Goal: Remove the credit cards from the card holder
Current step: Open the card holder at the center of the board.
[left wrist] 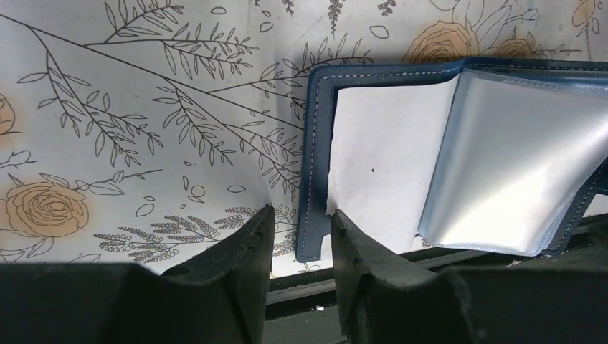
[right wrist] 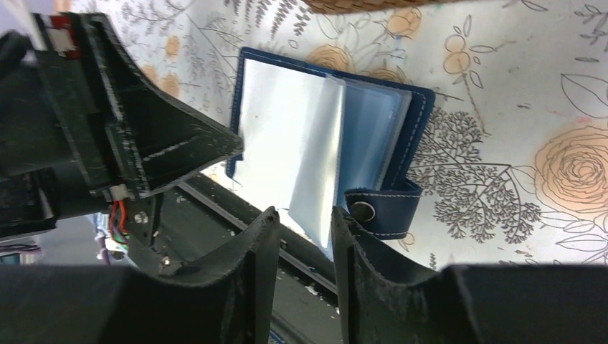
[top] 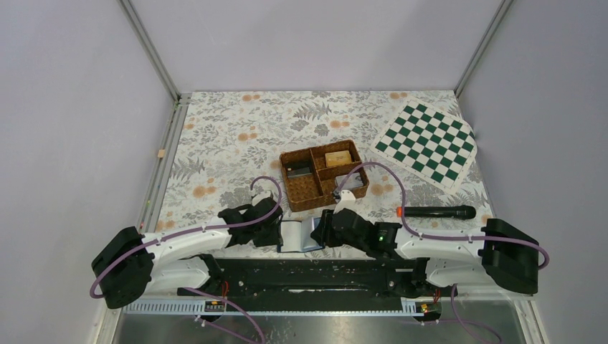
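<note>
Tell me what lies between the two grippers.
The open card holder lies between the left gripper and right gripper, clearest in the top view.

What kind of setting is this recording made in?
Probably a lab test cell, not a home: plain grey walls with metal corner posts box in a table under a floral cloth, with staged props such as a wicker tray, a chessboard mat and a card holder.

The card holder's (left wrist: 444,158) right side is cut off in the left wrist view.
</note>
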Robot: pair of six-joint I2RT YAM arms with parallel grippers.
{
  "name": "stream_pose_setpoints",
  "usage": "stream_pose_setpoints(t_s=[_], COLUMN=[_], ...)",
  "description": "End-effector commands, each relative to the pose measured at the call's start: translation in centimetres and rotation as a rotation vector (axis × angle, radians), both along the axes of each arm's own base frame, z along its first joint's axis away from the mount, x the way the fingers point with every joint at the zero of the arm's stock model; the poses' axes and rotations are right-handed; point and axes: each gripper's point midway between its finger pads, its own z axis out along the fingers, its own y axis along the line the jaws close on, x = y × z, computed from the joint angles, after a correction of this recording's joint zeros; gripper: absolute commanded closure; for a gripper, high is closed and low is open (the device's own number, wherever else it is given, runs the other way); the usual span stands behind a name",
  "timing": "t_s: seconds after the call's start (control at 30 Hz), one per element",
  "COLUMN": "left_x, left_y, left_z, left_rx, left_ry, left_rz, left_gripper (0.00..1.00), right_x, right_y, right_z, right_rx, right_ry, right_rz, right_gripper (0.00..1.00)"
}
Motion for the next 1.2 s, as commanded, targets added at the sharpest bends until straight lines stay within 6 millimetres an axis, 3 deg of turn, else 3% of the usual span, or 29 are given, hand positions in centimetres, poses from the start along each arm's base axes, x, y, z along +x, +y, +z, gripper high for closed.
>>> stream_pose_setpoints(t_s=[0.0,0.1,0.27,0.4,0.77,1.17], left_x=[-0.2,-0.2,-0.3,-0.3,-0.1,-0.2], left_y=[-0.2,-0.1,-0.1,-0.1,-0.4,-0.7], left_z=[0.0,-0.2,-0.2,-0.1,0.3,0.4], left_rx=[-0.021,-0.017,-0.017,-0.021,-0.032,-0.049], left_ry=[-0.001,0.001,0.005,0.006,-0.004,-0.001], left_rz=[0.005,0.005,0.007,0.007,-0.002,-0.009], left_gripper=[0.65,0.65,0.65,0.65,0.65,0.65], right_x=[0.7,0.4,0.4,0.3,0.0,-0.4], right_y=[-0.6,-0.7,-0.6,0.3,2.7,3.9], right_z=[-1.5,-2.4,-2.8,-2.8,-0.7,0.8], right_rx=[-0.015,-0.019,-0.025,-0.004,0.090,0.161], right_ry=[-0.004,0.014,0.016,0.023,0.016,-0.001], right_rz=[-0.056,-0.051,-0.051,-0.029,0.037,0.082], right_gripper=[0.60,0.61,0.49,0.48,0.48,0.48])
